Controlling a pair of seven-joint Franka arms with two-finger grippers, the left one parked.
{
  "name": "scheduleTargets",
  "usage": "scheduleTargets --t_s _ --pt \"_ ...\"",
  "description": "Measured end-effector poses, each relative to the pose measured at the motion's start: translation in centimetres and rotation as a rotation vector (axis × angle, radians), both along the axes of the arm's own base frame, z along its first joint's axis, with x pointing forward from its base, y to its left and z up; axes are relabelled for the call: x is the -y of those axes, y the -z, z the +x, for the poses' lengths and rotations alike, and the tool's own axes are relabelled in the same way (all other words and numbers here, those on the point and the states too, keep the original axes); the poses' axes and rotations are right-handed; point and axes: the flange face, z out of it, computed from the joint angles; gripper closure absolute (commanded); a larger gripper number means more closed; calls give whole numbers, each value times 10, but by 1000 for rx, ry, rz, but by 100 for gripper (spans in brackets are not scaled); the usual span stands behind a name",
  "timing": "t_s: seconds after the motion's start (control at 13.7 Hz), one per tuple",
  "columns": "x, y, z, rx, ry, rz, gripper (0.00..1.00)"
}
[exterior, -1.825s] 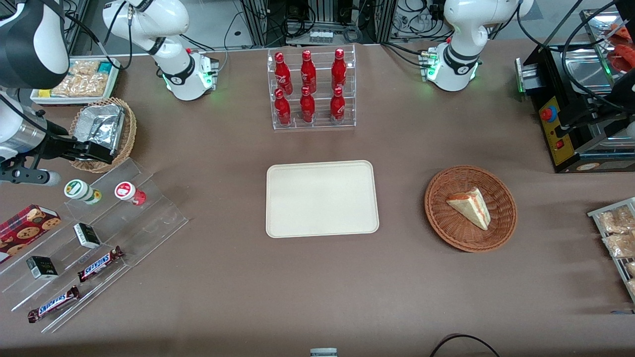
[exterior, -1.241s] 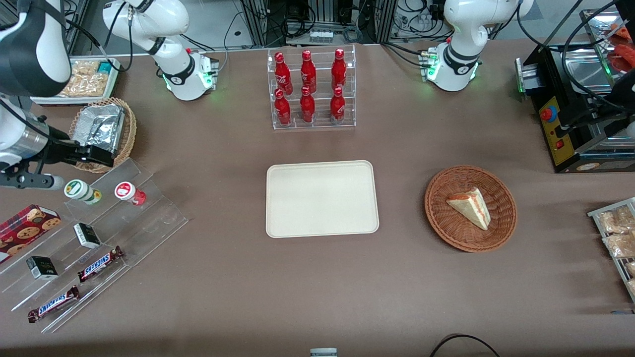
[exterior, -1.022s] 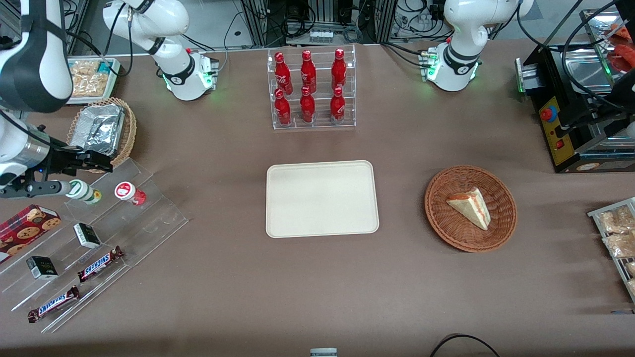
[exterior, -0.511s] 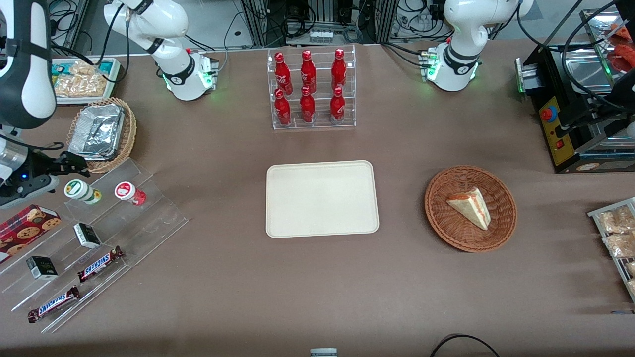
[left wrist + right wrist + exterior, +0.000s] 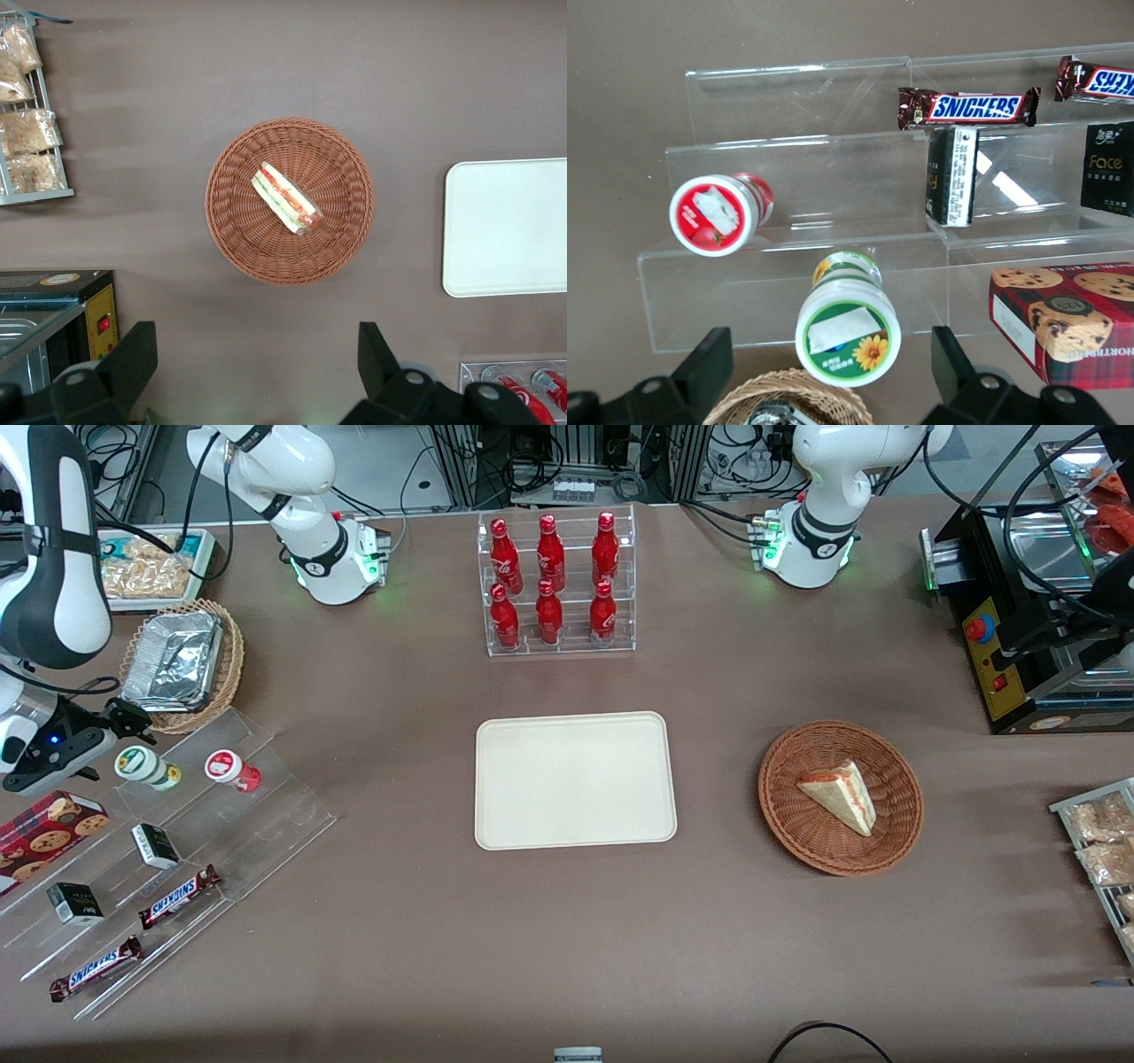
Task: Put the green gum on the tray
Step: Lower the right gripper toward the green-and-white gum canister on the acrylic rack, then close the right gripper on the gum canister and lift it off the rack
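The green gum (image 5: pixel 142 765) stands on the top step of the clear stepped shelf (image 5: pixel 266 815), beside the red-lidded bottle (image 5: pixel 229 768). My right gripper (image 5: pixel 93 746) is open and empty, close to the gum and toward the working arm's end of the table. In the right wrist view the gum (image 5: pixel 849 341) shows between the gripper's (image 5: pixel 830 356) wide-apart fingers (image 5: pixel 713 354), not touched, with the red bottle (image 5: pixel 716 212) beside it. The cream tray (image 5: pixel 576 779) lies flat and bare at mid-table; it also shows in the left wrist view (image 5: pixel 509 226).
A wicker basket with a foil tray (image 5: pixel 182 660) sits close to the gripper. The shelf also holds Snickers bars (image 5: pixel 177 895), small black boxes (image 5: pixel 155 846) and a cookie box (image 5: pixel 44 833). A cola rack (image 5: pixel 554 584) and a sandwich basket (image 5: pixel 840 797) stand farther off.
My gripper has moved from over the foil basket toward the working arm's end of the table. It briefly covered part of the green gum; now the gum shows whole again, unmoved.
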Motion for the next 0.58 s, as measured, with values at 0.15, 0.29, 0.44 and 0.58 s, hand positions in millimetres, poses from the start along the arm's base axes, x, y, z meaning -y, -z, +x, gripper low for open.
scheduleTargets --t_s 0.15,0.29,0.44,0.58 --pt "5 8 -4 10 -18 -3 0" --pt "6 16 -7 20 -22 -6 0" --pt "7 23 -10 25 -20 -8 2" --pt "7 32 -13 39 -19 -12 28"
